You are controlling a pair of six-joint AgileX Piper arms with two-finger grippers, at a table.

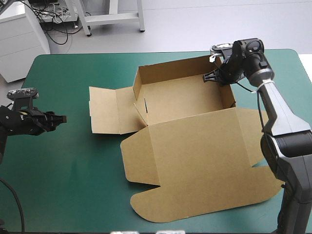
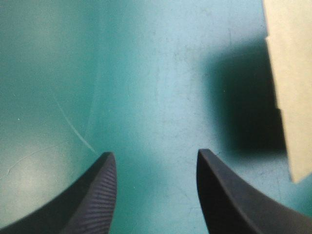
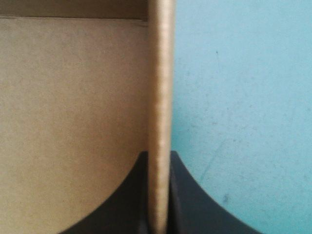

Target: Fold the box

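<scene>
Across the table the teal-green cover (image 1: 73, 185) lies bare along the left and the near-left corner. The box (image 1: 195, 146) takes the middle and right: an open tray with its walls raised toward the far edge, the lid spread flat toward the near edge, and 1 side flap sticking out above the cover at the tray's left.

The right gripper (image 1: 214, 75) is at the tray's far right corner, on the right wall. The right wrist view shows the grip most closely: the box (image 3: 73, 122) wall stands edge-on between the 2 black fingers of the right gripper (image 3: 158, 161), which press on it from both sides, tray floor on 1 side and cover (image 3: 243, 97) on the other.

The left gripper (image 1: 62, 118) is near the table's left edge, well apart from the side flap. Its own view shows the left gripper (image 2: 156, 154) with fingers spread wide over bare cover (image 2: 122, 73), the box (image 2: 292, 87) flap's edge ahead and to 1 side.

The lid's rounded corner lies near the table's near edge, and its right flap reaches beneath the right arm.
</scene>
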